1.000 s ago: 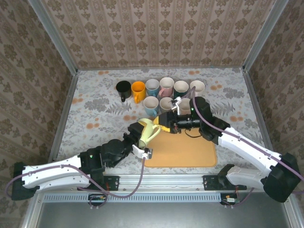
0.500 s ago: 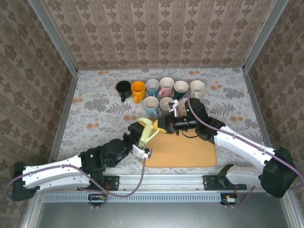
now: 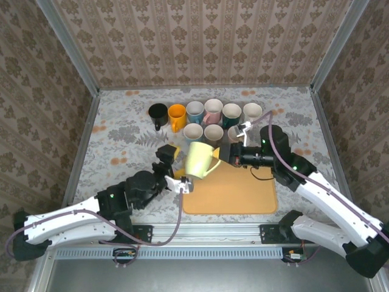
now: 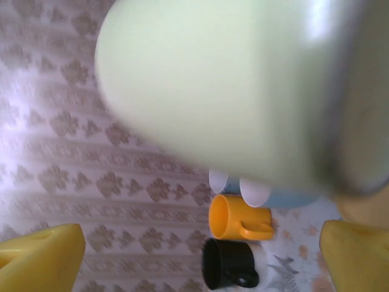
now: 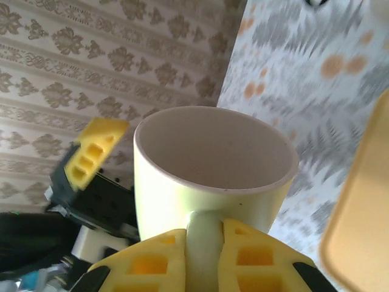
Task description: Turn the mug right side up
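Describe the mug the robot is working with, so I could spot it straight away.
Find the orange mat on the flowery table. At its far left corner, the right gripper clamps the handle of a pale yellow mug. Unlike the other mugs standing in rows at the back, it is tilted and the only pale yellow one.
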